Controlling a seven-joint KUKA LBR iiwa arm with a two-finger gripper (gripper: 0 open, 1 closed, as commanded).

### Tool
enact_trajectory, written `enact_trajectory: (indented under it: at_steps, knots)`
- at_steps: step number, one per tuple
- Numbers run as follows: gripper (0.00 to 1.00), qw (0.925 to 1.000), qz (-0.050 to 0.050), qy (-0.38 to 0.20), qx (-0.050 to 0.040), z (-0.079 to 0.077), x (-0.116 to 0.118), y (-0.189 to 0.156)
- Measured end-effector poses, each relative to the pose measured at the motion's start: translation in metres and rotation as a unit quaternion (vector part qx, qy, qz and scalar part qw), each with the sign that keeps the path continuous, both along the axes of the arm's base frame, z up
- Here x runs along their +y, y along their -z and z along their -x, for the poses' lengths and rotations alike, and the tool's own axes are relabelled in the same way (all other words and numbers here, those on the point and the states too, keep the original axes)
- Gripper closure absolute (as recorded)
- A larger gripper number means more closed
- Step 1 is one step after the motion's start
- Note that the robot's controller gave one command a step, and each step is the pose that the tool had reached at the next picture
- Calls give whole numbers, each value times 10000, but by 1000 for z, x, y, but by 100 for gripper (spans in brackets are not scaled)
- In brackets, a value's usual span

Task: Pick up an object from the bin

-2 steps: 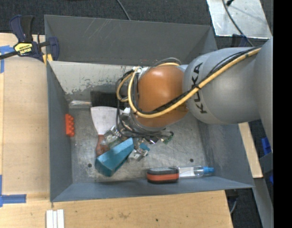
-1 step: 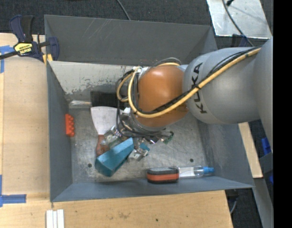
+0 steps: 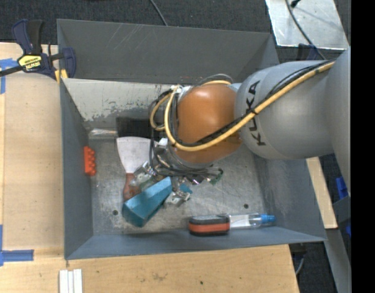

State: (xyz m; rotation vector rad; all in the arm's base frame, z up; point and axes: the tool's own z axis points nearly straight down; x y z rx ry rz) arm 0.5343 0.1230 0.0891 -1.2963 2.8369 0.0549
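A teal-blue block, wedge-like with flat faces, lies on the floor of the bin, close to the front wall and left of the middle. It lies slantwise (broad end low and to the left, narrower end up and to the right), with the upper end partly hidden.

Orange brick, brown-handled scraper, red-black tool
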Motion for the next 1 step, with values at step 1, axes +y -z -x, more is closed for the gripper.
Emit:
enact_trajectory:
  at_steps: [1]
  knots:
    - [100,10000,3,5,-4,0,0,0]
